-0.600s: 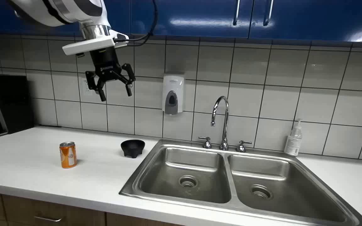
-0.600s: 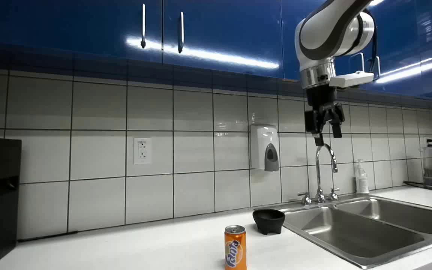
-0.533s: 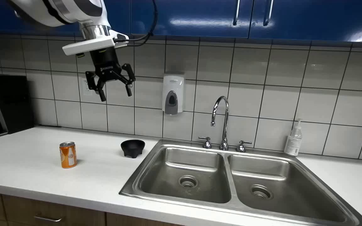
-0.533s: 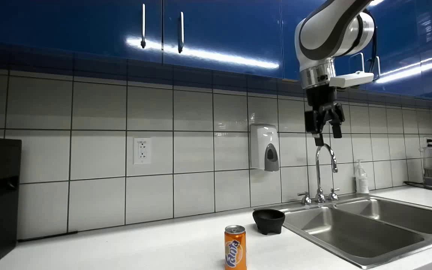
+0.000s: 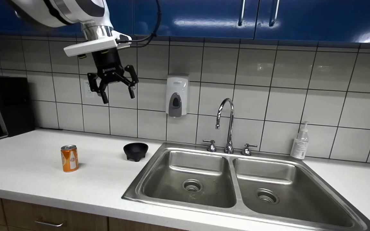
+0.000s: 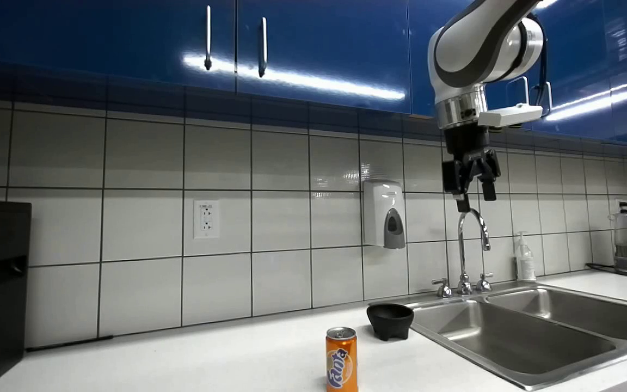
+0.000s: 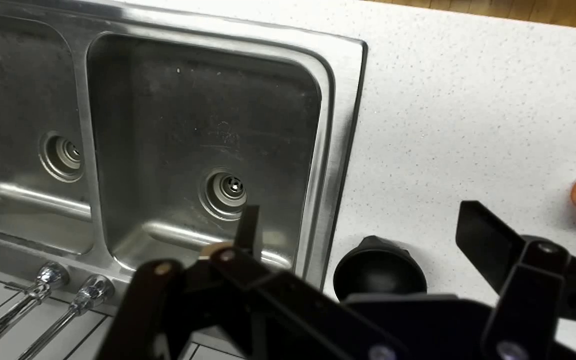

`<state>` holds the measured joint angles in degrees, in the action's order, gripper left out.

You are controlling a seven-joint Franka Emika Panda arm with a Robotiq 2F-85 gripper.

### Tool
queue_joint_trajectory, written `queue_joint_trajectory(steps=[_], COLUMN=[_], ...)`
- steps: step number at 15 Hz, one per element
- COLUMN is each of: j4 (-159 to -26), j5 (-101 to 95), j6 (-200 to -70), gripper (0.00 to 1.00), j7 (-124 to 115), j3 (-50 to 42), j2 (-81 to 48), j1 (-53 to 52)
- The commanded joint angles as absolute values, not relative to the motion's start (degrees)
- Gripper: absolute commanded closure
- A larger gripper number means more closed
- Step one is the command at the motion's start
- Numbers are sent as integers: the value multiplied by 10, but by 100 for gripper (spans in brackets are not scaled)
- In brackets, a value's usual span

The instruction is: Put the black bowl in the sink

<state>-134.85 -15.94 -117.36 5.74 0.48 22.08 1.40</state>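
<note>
Jaws spread wide, nothing held, well above counter; bowl seated upright thereon, just beside sink. Risk (est.): bowl may be tipped or skidded if jaws are lowered off-ctr. onto it. Surfaces: bowl matte blk., round, stub-footed, mat'l unclear; sink satiny steel, rounded corners; counter wht., speckled, flat.

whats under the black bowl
The black bowl stands on short legs on the white counter, beside the sink. Most of the patch right beneath is covered by the bowl, so I cannot tell whether anything lies there.
</note>
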Motion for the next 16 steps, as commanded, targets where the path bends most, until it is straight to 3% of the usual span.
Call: queue_joint_trajectory(steps=[1,16], j4=[-1347,-1360], j5=[-160,-159], j6=[-1172,-1329], gripper=[0,0], j7=[57,53], j3=[3,9], j2=[221,120], j1=[12,1])
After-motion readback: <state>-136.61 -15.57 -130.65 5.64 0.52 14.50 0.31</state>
